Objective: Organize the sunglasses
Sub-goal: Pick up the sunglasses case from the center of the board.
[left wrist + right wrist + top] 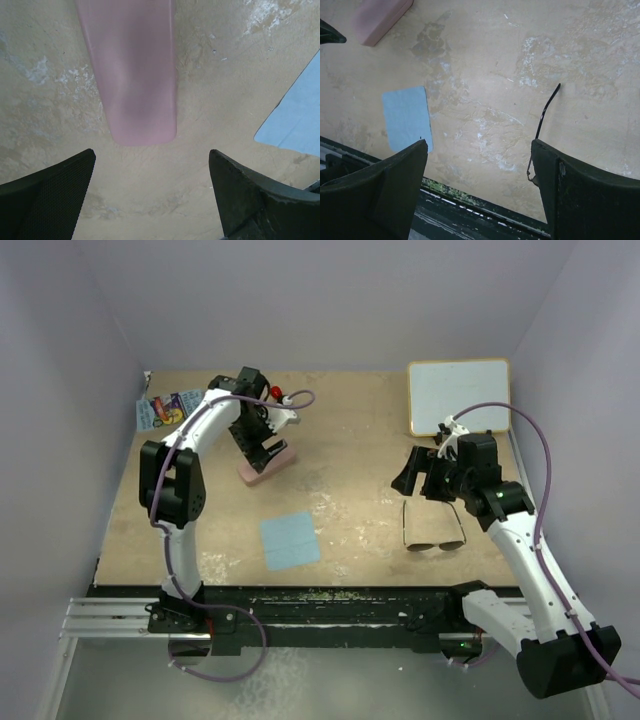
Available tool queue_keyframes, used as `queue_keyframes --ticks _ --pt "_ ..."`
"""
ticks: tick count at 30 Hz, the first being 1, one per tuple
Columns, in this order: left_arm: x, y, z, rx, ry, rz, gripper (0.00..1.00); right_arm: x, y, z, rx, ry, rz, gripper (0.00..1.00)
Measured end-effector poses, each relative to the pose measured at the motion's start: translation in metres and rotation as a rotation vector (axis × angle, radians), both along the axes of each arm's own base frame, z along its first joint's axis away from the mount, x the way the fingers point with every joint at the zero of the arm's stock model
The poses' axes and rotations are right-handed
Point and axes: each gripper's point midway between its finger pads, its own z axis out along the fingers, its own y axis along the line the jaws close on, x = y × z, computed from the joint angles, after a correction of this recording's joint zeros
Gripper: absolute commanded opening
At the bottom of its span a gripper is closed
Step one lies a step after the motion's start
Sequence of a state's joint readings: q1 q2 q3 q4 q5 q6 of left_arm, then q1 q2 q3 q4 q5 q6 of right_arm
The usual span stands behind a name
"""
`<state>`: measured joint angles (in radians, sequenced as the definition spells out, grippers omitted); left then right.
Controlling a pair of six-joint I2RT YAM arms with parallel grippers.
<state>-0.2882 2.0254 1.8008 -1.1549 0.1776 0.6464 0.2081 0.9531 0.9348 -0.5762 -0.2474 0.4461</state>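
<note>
The sunglasses [450, 544] lie flat on the desk [360, 470] at its near right. They are a thin dark wire frame with two rounded brownish see-through lenses toward the near edge and slim temple arms reaching away from it. The right gripper [425, 475] hangs over the tips of those arms, jaws spread wide and holding nothing. In the right wrist view one temple arm [546, 111] shows as a fine black curved wire that runs down beside the blunt, matte black right finger [585, 195] of the right gripper [479, 165].

The left gripper [262, 435] hovers over the far left of the desk above a pink case [265, 465], also fully released. From its wrist camera, the left gripper [150, 190] shows dark wedge-shaped fingers, one finely mesh-textured [50, 195]. The case [132, 70] between them is a smooth, oblong slab with rounded corners.

A flat light-blue square cloth [290, 540] lies between the arms, apart from the sunglasses and the case. The desk is a tan board, scuffed with whitish blotches. A white rectangular board with a pale wooden rim [458, 395] rests at the far right.
</note>
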Motion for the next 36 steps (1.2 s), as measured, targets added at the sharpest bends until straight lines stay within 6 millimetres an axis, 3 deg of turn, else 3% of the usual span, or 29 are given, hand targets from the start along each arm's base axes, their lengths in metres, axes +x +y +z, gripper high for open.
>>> queue_keyframes --ticks 18,27,36 --pt "-0.010 0.008 -0.051 0.063 0.050 -0.056 0.98 0.001 0.007 0.001 0.036 -0.003 0.019 0.89" --pt "0.012 0.006 -0.047 0.059 -0.048 -0.049 0.98 0.001 0.007 0.002 0.038 -0.005 0.018 0.89" --pt "0.015 0.007 -0.047 0.064 -0.060 -0.047 0.98 0.004 0.008 0.001 0.038 -0.005 0.018 0.89"
